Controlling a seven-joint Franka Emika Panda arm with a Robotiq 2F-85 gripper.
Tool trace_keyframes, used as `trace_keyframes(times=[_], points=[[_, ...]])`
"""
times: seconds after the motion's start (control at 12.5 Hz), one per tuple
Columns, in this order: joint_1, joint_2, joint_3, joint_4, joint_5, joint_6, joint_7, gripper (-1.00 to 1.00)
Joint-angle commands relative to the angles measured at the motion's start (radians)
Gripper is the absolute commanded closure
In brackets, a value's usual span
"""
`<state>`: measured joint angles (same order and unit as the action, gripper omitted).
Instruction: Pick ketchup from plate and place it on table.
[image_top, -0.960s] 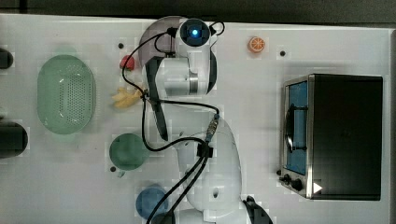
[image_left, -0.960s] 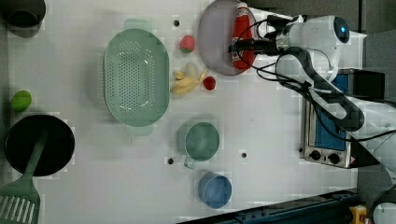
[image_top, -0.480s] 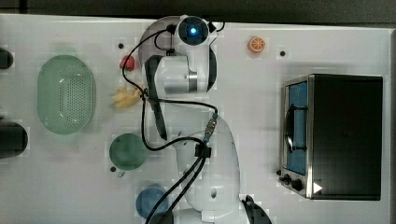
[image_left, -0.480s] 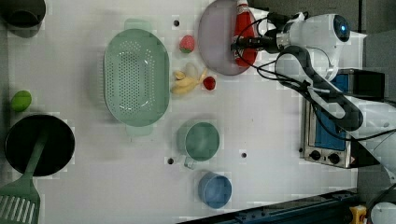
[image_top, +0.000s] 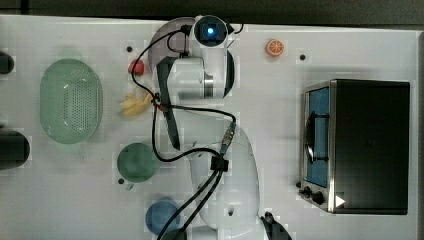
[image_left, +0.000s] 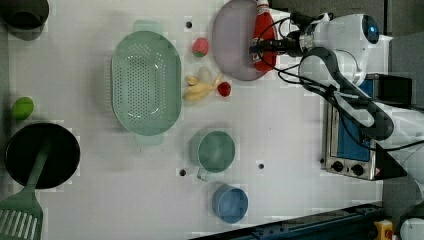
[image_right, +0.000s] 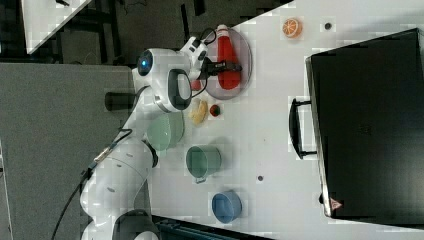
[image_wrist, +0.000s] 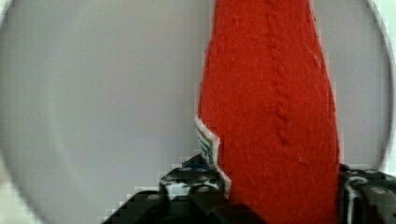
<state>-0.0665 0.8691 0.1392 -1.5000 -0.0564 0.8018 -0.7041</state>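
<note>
Jaws: clamped across the body of the ketchup bottle (image_wrist: 271, 107); in the wrist view a dark pad (image_wrist: 187, 184) sits against one flank and a second presses the other flank. Gripper (image_left: 263, 46) reaches in from the arm side of the plate.
Ketchup position: lying flat on the lilac-grey plate (image_left: 231, 42), along the plate's side nearest the arm, white cap toward the table's far edge as the right view shows it (image_right: 228, 55). Not yet lifted, as far as I can judge.
Plate position: at the table (image_left: 280, 140) edge, about midway along the far side; in the top view the arm covers most of it (image_top: 167, 37).
Step in hand: grip made; the lift comes next.
Lift advice: rise straight up before any sideways travel, so the soft fabric body clears the plate rim without dragging the plate along.
Grip check: hold looks mid-body, a fair balance; a felt bottle may sag, so move slowly.
Placement target: bare table between the plate and the toaster oven (image_left: 350, 135) looks suitable.
Obstacles: strawberry (image_left: 200, 46), small red ball (image_left: 224, 89) and banana pieces (image_left: 200, 89) lie just beside the plate toward the green colander (image_left: 145, 82); avoid that side.
Release: lower until the bottle rests on the table, then let go.
</note>
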Motion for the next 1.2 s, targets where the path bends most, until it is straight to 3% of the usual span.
trace_keyframes(times=[0.08, 0.32, 0.64, 1.2], points=[[-0.007, -0.21, 0.01, 0.04, 0.046, -0.133, 0.03, -0.19], [-0.028, -0.346, 0.004, 0.038, 0.126, -0.344, 0.031, -0.19], [-0.053, -0.501, -0.035, -0.008, 0.128, -0.503, 0.084, -0.19], [-0.063, -0.728, -0.122, -0.311, 0.125, -0.562, 0.086, -0.19]])
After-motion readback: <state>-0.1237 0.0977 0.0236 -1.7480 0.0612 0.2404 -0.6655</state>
